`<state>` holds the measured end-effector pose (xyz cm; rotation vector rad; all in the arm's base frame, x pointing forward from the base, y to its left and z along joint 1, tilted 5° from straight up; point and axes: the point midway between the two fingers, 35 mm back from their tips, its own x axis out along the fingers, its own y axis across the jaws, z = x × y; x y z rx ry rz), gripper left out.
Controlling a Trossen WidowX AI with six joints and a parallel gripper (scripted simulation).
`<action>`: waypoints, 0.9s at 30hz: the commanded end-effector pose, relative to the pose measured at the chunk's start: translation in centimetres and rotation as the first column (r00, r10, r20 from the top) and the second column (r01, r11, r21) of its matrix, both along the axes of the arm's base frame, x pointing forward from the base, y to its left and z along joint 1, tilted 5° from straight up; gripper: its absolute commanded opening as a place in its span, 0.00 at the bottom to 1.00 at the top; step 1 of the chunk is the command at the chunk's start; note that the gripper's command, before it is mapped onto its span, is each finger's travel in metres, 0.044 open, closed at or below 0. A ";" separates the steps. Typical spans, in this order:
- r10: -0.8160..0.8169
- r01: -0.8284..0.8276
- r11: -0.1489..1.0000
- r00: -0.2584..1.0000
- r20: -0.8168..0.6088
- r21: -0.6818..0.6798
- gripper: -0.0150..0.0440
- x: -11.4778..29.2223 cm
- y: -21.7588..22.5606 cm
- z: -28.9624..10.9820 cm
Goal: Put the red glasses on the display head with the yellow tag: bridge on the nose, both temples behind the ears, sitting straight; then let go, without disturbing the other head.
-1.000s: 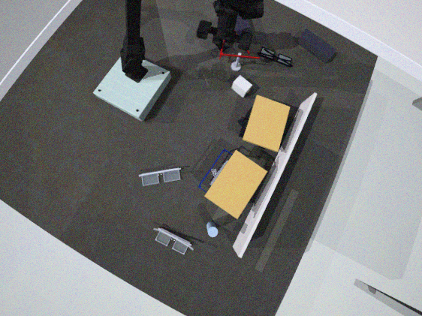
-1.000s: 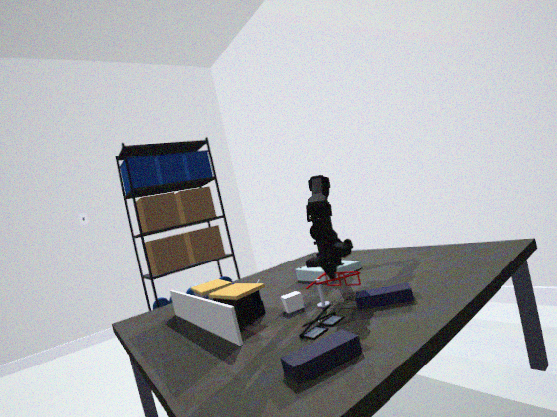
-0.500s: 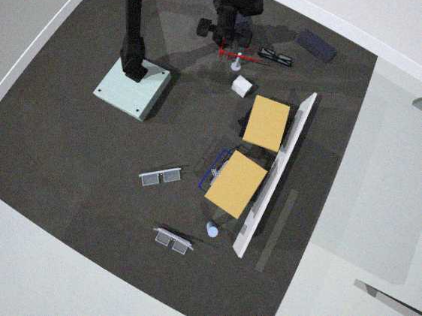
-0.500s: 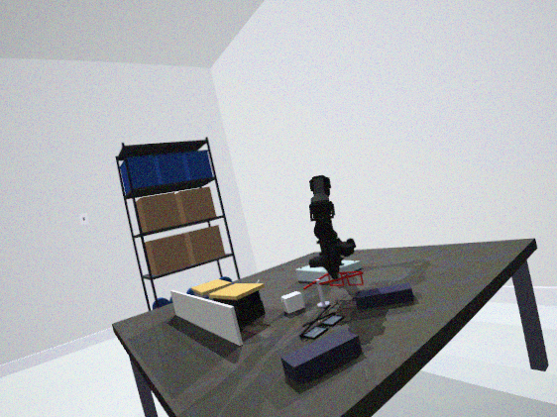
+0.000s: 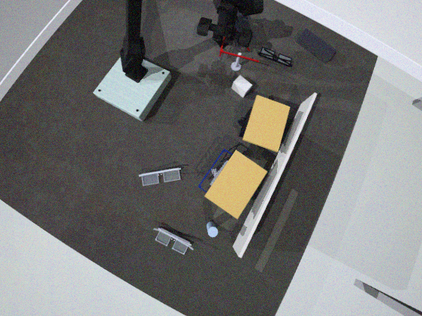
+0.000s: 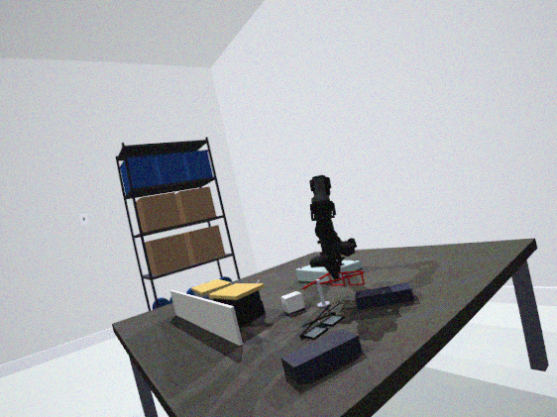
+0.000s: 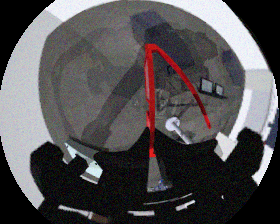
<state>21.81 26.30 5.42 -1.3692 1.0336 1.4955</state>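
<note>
Gripper (image 5: 228,40) clamped on red glasses (image 5: 238,55), lifted above table (image 5: 75,166)
Held by the frame end so temples trail free for the ears; heads under tan boxes (image 5: 266,122) stand close together, tag unseen

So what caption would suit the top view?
Gripper shut on red glasses above a small white stand.
</note>
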 end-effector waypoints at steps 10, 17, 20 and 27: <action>0.001 -0.001 1.000 1.000 -0.005 0.005 0.25 0.0 -0.2 0.0; 0.001 -0.001 1.000 1.000 -0.004 0.004 0.25 0.2 -0.8 0.0; 0.001 -0.001 1.000 1.000 -0.004 0.004 0.25 0.3 -0.8 0.5; 0.001 -0.001 1.000 1.000 -0.004 0.004 0.25 0.6 -1.2 4.0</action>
